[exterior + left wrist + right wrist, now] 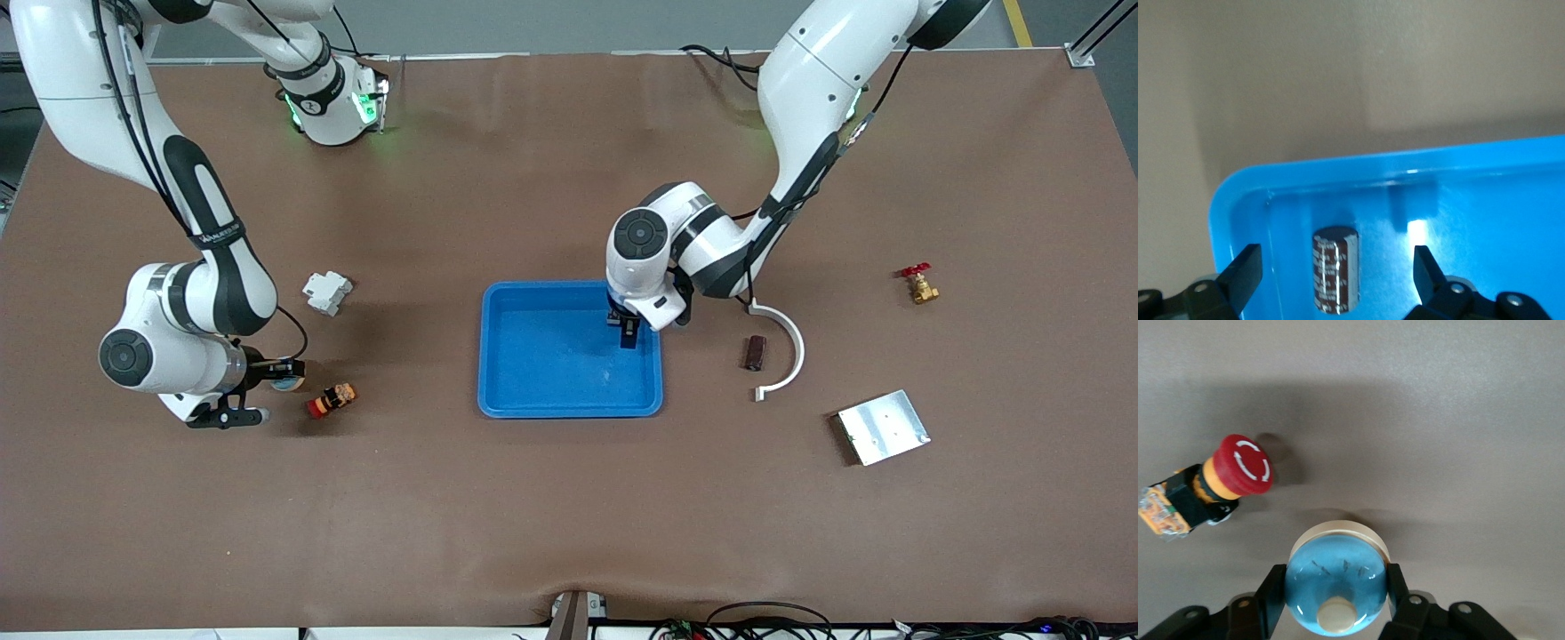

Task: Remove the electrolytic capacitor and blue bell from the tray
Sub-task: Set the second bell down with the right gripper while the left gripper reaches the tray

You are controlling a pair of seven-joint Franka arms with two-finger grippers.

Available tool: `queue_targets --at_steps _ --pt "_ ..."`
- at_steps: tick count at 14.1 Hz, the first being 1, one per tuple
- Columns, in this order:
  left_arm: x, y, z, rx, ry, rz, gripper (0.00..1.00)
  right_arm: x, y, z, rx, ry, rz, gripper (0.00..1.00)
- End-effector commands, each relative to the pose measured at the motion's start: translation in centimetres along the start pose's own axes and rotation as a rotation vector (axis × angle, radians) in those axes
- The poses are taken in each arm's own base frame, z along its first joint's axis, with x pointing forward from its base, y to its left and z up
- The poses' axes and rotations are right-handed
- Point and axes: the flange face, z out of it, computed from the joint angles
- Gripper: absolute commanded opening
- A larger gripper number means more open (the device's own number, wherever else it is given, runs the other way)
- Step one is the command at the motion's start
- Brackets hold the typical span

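Left end effector (1335, 270) wide open over capacitor (1336, 268); right end effector (1335, 590) releases bell (1336, 581).

From the front view the capacitor cannot be seen at all, because the left arm's wrist hangs over the corner of the blue tray (498, 356) where it would lie; in the left wrist view the capacitor (1336, 270) lies just above the bottom edge of the frame, and its printed markings are too blurred to read. The bell (286, 384) is only a small sliver at centre left in the front view, mostly covered by the right gripper (283, 373). In the right wrist view the bell's lower end is just above the bottom edge.
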Motion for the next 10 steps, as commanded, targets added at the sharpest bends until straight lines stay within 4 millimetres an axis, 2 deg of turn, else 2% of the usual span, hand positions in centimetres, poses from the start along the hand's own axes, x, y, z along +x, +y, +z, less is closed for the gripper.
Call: queue_targets --at_steps 1,2,5,7,8,10 --pt "-1.6 0.1 0.4 -0.001 -0.002 -0.015 1.00 -0.3 0.9 0.1 -0.013 -0.002 0.011 0.86" --pt "-1.7 0.2 0.5 -0.004 -0.001 -0.016 1.00 -0.3 1.0 -0.1 -0.011 -0.003 0.017 1.00" --pt "-2.0 0.1 1.5 0.004 0.002 -0.011 1.00 0.0 0.3 -1.6 -0.014 0.004 0.011 1.00" --pt "-1.8 0.6 1.8 0.001 0.002 -0.008 1.00 0.7 0.8 -4.7 -0.014 0.000 0.021 1.00" --pt "-1.7 0.7 1.7 -0.004 -0.002 -0.002 1.00 0.8 0.7 -7.0 -0.014 0.000 0.019 1.00" --pt "-1.5 0.9 1.7 -0.028 0.011 0.036 1.00 0.3 -0.7 -11.7 -0.023 0.014 0.003 1.00"
